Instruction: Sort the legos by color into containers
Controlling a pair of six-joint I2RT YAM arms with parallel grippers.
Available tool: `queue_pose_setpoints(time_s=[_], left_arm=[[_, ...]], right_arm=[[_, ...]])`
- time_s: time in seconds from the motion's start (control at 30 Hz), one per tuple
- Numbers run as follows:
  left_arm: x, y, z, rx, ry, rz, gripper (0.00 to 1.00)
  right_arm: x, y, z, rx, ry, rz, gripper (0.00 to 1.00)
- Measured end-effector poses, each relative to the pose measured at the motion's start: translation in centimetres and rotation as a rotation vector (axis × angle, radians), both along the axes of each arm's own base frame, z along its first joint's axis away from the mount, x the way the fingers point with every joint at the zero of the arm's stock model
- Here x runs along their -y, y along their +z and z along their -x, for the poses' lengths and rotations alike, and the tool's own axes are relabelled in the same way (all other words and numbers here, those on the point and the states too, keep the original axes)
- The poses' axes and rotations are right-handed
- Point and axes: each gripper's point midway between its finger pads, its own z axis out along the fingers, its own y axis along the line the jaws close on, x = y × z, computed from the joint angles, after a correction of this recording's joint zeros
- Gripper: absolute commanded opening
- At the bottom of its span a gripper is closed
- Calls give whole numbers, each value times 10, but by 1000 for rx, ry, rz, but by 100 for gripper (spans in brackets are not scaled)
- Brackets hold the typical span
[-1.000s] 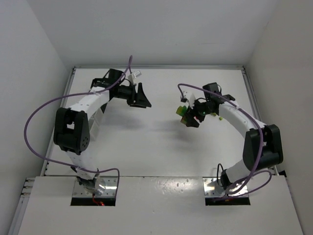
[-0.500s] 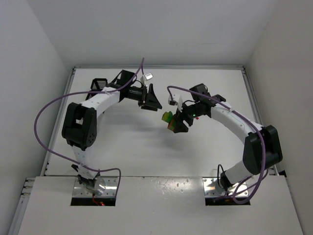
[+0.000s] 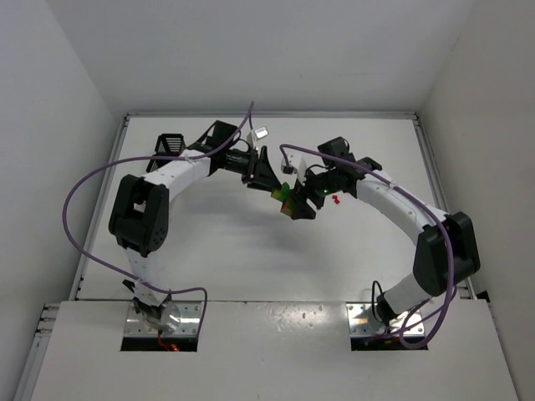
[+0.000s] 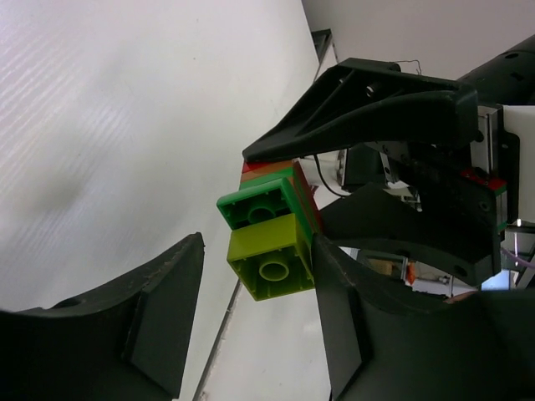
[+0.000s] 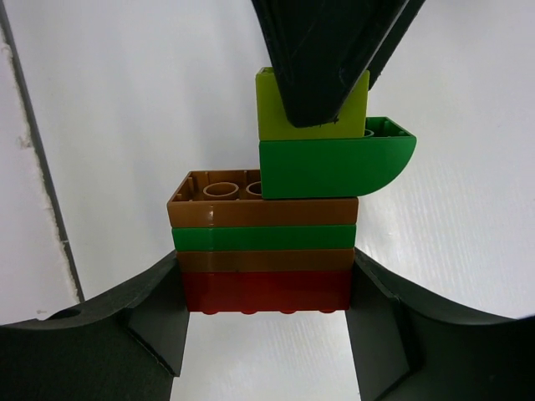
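Note:
My right gripper [image 3: 294, 205] is shut on a stack of legos [image 3: 287, 197] and holds it above the table's middle. In the right wrist view the fingers [image 5: 163, 305] clamp the red bottom brick [image 5: 266, 291]. Brown and green plates, a rounded green brick [image 5: 334, 167] and a yellow-green brick [image 5: 272, 117] sit above it. My left gripper [image 3: 267, 175] is open and straddles the yellow-green brick [image 4: 272, 259]. Its right finger [image 4: 351, 317] is against that brick and its left finger stands apart. One black mesh container stands at the back left; the white ones are out of view.
A tiny red lego [image 3: 336, 199] lies on the table under the right arm. The black bin [image 3: 219, 132] is partly under the left arm. Purple cables loop over both arms. White walls close the table's back and sides.
Both arms have moved toward each other. The right gripper carried the stack left, and the left gripper swung right until its jaws came round the stack's top brick.

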Motion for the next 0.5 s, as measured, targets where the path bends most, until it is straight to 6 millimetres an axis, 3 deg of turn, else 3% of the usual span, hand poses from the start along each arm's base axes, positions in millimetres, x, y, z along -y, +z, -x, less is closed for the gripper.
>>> queue_pose_setpoints(time_s=[0.2,0.33,0.5], left_arm=[[4,-3,2,-13,-17,10,51],[7,-2,5,-22,-27,15,35],[7,-2,4,-17,-24,16,27]], right_arm=[[-1,-5,-6,24,-9,30,0],[-1,-7,-6,29,-12,46,0],[0,-9,-7,38,-18,55,0]])
